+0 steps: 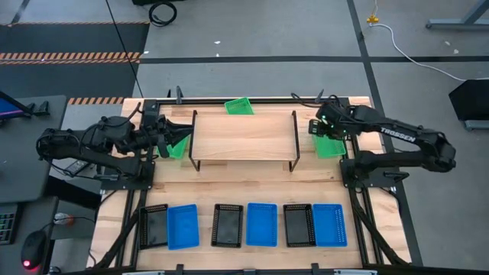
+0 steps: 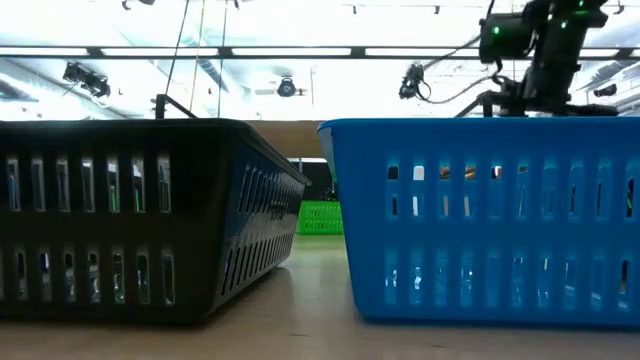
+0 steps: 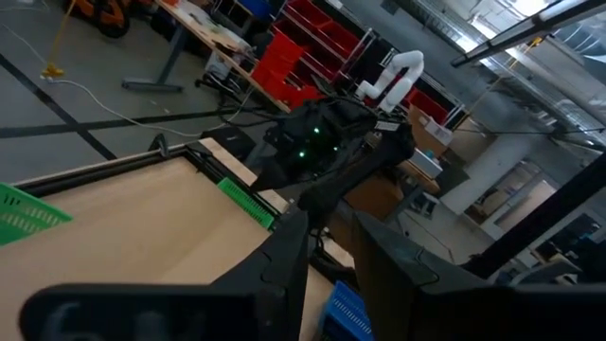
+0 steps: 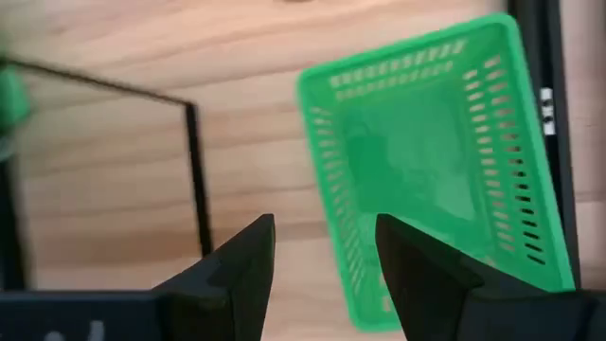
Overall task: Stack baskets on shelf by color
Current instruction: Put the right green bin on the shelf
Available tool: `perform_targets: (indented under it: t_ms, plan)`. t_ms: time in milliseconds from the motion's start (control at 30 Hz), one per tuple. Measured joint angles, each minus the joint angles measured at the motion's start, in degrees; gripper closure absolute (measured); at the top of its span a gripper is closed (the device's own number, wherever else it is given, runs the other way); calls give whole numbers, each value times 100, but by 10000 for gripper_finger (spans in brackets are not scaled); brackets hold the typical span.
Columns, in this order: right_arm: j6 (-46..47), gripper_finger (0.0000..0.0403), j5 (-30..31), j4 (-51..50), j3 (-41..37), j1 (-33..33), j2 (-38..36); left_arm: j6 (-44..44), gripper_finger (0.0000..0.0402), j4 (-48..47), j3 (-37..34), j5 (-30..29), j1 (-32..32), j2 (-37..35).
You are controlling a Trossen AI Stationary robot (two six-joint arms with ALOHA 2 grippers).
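Note:
The shelf stands mid-table with its wooden top bare. One green basket lies behind it at the far edge. A second green basket lies on the table left of the shelf, under my left gripper. That gripper points level toward the shelf and is open with nothing between its fingers. A third green basket lies flat on the table right of the shelf. My right gripper hangs above its long wall nearest the shelf, pointing down, open and apart from it.
Black and blue baskets lie in alternating pairs along the near edge, such as the black one and the blue one. The shelf's thin black leg stands close beside the right green basket. The table's black frame rail runs along that basket's other side.

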Motion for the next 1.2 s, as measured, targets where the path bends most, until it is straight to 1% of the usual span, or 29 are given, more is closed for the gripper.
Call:
perform_targets:
  t_ms: [67,133,267,600,700,800,867,933,1033,1067,1200]
  plan:
    - [28,215,-213,142,-212,-225,46,0,311,-28,0,-2,0,0]
    - [115,215,-525,525,-491,-427,83,-9,312,-47,0,0,0,2]
    - [58,214,-1031,1246,-896,-604,152,-92,310,-60,0,3,0,0]
    - [-518,214,-1074,1263,-1239,-583,522,-195,313,-74,0,46,0,0]
    - [-837,219,-1066,1308,-1302,-565,622,-259,313,-74,0,48,0,0]
    - [-1110,242,-971,1375,-1307,-567,632,-348,315,-76,0,48,0,1]
    - [-1228,269,-902,1383,-1307,-593,628,-348,317,-76,0,48,2,0]
    - [-1393,308,-871,1394,-1307,-636,624,-350,317,-76,0,48,1,0]
    - [-1697,377,-866,1394,-1307,-699,621,-350,317,-76,0,48,0,0]
    - [-1800,385,-886,1393,-1305,-725,617,-350,317,-76,0,48,0,0]
    - [-1994,382,-941,1336,-1250,-879,589,-421,319,-76,0,48,2,0]
